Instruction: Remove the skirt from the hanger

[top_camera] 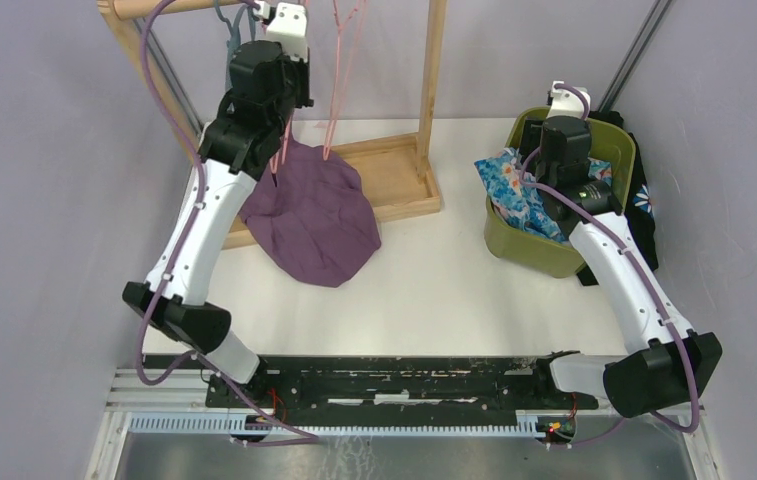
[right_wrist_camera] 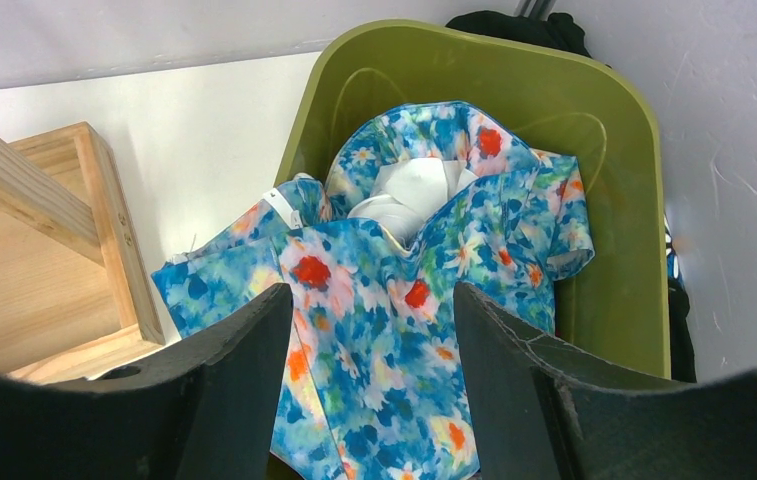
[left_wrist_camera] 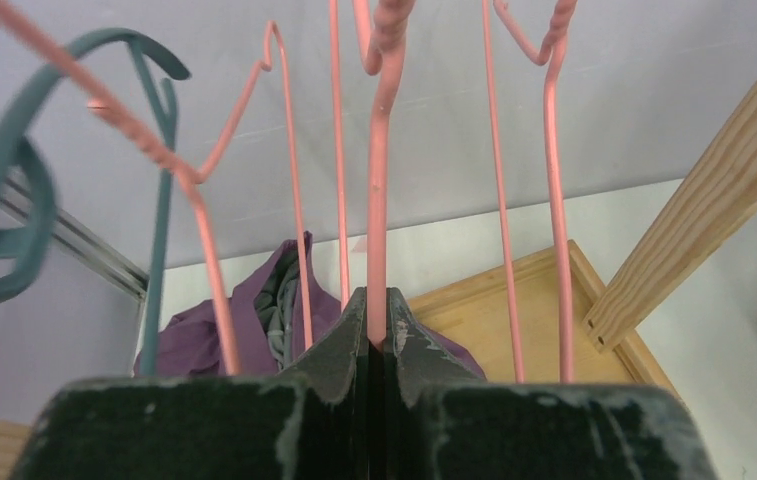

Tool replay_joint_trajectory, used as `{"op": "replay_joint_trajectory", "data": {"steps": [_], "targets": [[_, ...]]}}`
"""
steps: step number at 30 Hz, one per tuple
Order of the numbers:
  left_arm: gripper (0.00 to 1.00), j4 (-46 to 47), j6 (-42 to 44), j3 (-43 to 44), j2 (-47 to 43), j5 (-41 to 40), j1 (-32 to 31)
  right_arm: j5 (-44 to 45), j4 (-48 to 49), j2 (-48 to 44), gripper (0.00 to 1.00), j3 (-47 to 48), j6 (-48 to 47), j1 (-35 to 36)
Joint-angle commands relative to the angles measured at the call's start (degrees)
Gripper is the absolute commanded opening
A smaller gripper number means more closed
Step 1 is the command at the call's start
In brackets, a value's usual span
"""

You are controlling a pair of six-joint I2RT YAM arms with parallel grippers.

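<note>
My left gripper (left_wrist_camera: 377, 300) has its jaws pinched together on the neck of the pink hanger (left_wrist_camera: 378, 180), near the top centre of the overhead view, up by the wooden rack (top_camera: 432, 90). My right gripper (right_wrist_camera: 372, 310) hangs with its jaws apart and holding nothing, over the green bin (right_wrist_camera: 614, 130) and the floral garment (right_wrist_camera: 514, 200) at the right of the frame. The purple skirt (top_camera: 316, 215) sits left of centre. Its upper end lies below the hanger's lower wires, and most of the cloth is slumped on the table (top_camera: 434, 290). Its long axis runs from upper left to lower right in the overhead view, with what I take for the hem pointing toward the frame's lower middle. I judge the step is putting the empty hanger back on the rack. I'd settle the hanger on the rack and open my left gripper.
</note>
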Motion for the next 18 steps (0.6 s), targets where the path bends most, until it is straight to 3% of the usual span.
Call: {"op": "replay_joint_trajectory", "data": {"steps": [1,18], "targets": [[0.03,1.46,0.09,4.46,4.61,0.65,0.08,0.63,2.05,-0.51,0.66,0.23,-0.44,0.2],[0.03,0.62,-0.5,7.02,10.88,-1.46,1.33,-0.02,2.5,-0.41,0.66,-1.39,-0.27,0.16]]}}
